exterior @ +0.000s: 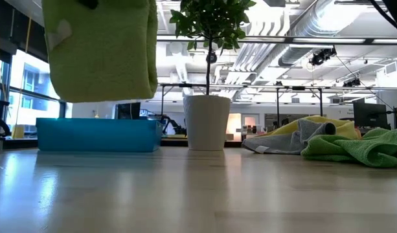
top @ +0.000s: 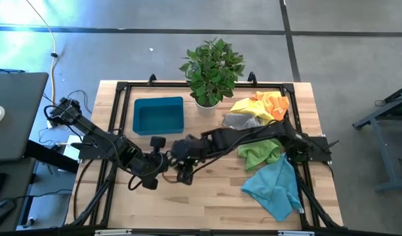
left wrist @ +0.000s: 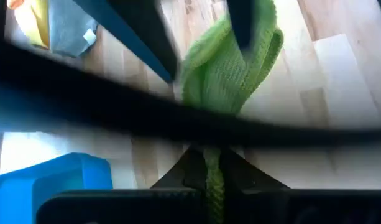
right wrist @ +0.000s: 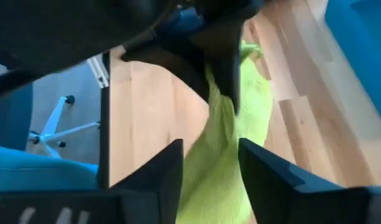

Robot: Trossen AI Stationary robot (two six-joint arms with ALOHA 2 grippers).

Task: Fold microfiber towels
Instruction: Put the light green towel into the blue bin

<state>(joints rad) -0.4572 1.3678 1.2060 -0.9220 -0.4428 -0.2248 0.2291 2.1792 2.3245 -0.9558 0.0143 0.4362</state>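
A lime green towel (exterior: 101, 50) hangs folded over in the air above the table's middle, held by my left gripper alone. My left gripper (top: 153, 177) and my right gripper (top: 183, 172) stand close together near the table's middle front, only the left one shut on it. In the high view the grippers hide the towel. It shows in the left wrist view (left wrist: 230, 68) and in the right wrist view (right wrist: 224, 155). More towels lie in a pile at the right: orange and yellow (top: 266, 105), grey (top: 243, 120), lime green (top: 260, 156) and teal-blue (top: 276, 187). My left gripper pinches a bunched edge of the lime green towel (left wrist: 213, 177) between its two fingers. The cloth runs from there toward the other gripper and is clear of the table. My right gripper is opening to let go of the towel (right wrist: 210, 163) between its two fingers, with cloth in several layers. The towel hangs below the grippers, lifted clear of the table.
A rigid blue tray (top: 159, 115) stands at the back left of the table. A potted plant in a white pot (top: 210, 69) stands at the back middle. Bare wood lies under and in front of the grippers.
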